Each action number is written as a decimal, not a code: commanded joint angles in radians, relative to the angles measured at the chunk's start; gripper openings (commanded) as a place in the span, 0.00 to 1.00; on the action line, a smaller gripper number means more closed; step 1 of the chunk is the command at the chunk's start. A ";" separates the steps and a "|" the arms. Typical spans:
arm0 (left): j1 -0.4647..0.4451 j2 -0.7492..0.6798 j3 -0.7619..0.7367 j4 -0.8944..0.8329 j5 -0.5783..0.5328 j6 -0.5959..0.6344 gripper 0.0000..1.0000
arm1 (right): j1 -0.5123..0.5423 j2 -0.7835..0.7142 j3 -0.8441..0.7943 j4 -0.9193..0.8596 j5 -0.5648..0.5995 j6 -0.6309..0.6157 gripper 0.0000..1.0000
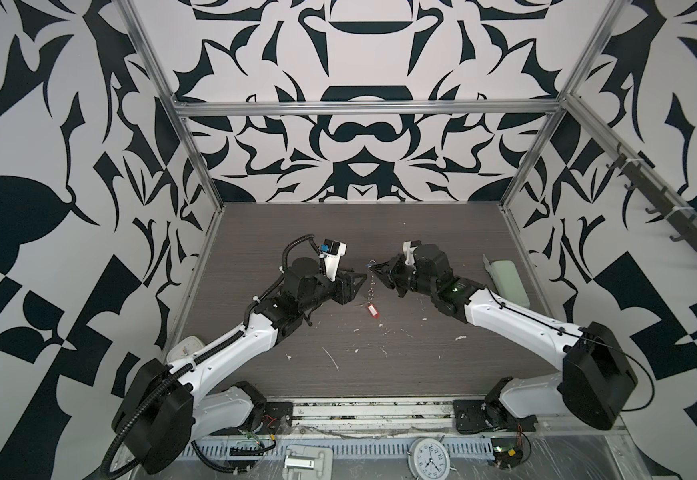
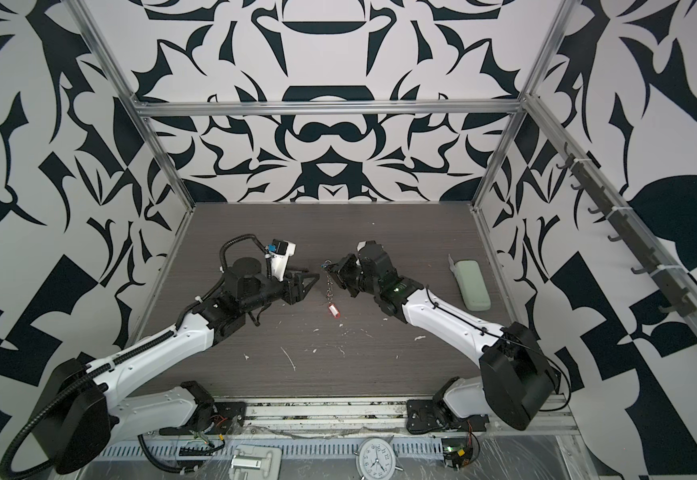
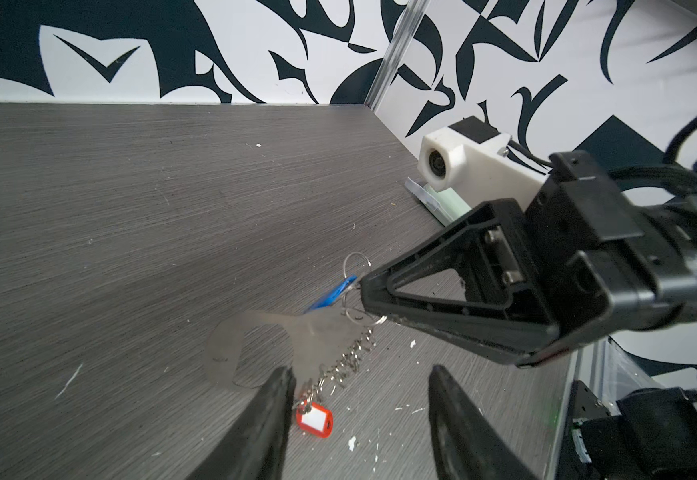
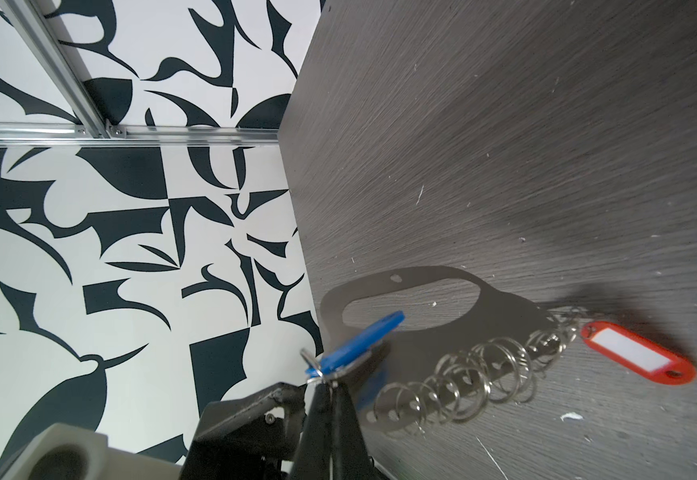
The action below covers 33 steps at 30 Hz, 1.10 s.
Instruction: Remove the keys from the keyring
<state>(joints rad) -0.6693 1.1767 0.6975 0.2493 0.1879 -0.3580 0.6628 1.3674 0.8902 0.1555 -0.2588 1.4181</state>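
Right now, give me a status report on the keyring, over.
Right pincer shut on the keyring by the blue tag. Left pincer open, empty, beside it. Red tag hanging in the air. Nothing in the way.

Your right gripper [image 1: 376, 269] pinches the keyring [image 1: 372, 286] at its top, its chain hanging down. The red tag [image 1: 372, 310] dangles above the table [image 1: 421, 241], and your left gripper [image 1: 360, 284] sits just beside the chain.

Robotics lab test cell: two white-and-black robot arms [image 1: 230, 345] stood bolted along the near edge of a dark wood-grain worktop [image 1: 338, 232], boxed in by aluminium framing [image 1: 363, 109] and black-and-white patterned walls [image 1: 47, 124], wiring [image 1: 519, 446] exposed.
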 commanded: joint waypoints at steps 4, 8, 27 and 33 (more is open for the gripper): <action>-0.112 -0.010 0.023 -0.044 -0.218 0.192 0.59 | 0.004 -0.033 0.010 0.076 -0.020 0.031 0.00; -0.127 -0.004 0.038 -0.105 -0.302 0.240 0.63 | 0.005 -0.028 0.009 0.083 -0.037 0.045 0.00; 0.014 -0.007 -0.066 0.005 -0.160 0.110 0.68 | 0.005 -0.116 0.027 0.042 -0.115 -0.010 0.00; 0.014 0.030 -0.050 0.076 -0.159 0.123 0.68 | 0.005 -0.138 0.029 0.040 -0.113 -0.010 0.00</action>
<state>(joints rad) -0.6548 1.1870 0.6437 0.2573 0.0200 -0.2359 0.6628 1.2667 0.8894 0.1581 -0.3626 1.4303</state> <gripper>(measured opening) 0.681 0.054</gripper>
